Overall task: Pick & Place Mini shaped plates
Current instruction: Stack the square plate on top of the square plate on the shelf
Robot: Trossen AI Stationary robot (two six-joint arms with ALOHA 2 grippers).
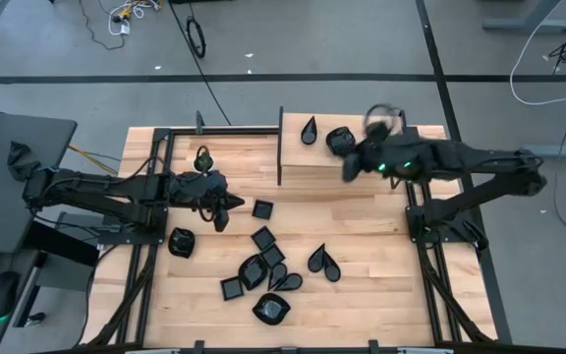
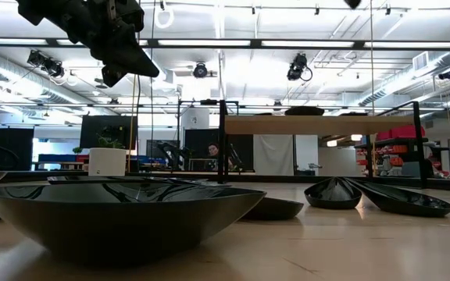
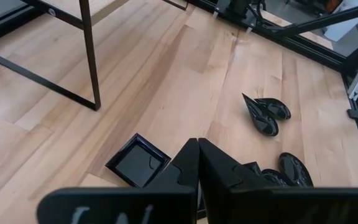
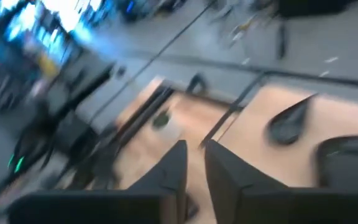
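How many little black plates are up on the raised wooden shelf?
2: a teardrop plate at its left end, a rounded plate just right of it. The right arm may hide more.

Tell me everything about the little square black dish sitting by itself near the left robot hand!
The small glossy black square dish has a raised rim and a flat, shallow middle. It looks like shiny plastic or glazed ceramic and appears empty. It lies flat on the wooden table, apart from the other dishes, with nothing touching it.
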